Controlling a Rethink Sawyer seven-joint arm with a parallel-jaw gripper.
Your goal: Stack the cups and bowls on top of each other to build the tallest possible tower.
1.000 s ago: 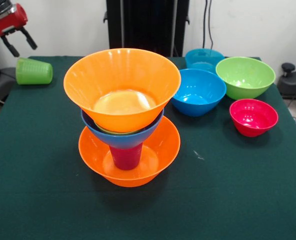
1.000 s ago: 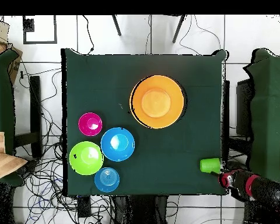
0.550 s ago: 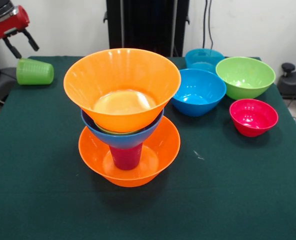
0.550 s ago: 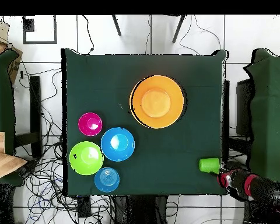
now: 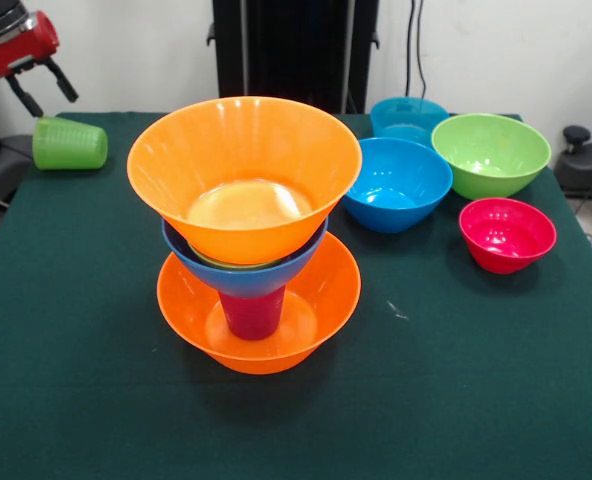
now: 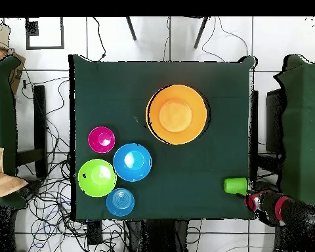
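Fingers (image 5: pixel 40 88) spread wide, empty, just above green cup (image 5: pixel 69 143) lying sideways at tabletop (image 5: pixel 476 380) corner. Tower (image 5: pixel 246 220) well apart. Risk: off-centre closure rolls cup off edge.

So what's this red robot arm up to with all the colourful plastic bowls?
It is building a tower from cups and bowls: an orange bowl at the bottom, a dark red cup standing in it, then a blue bowl and a second orange bowl on top. The gripper hangs open and empty over the table's corner, just above a green cup lying on its side. Four loose bowls wait on the other side: blue, teal, lime green and red-pink.
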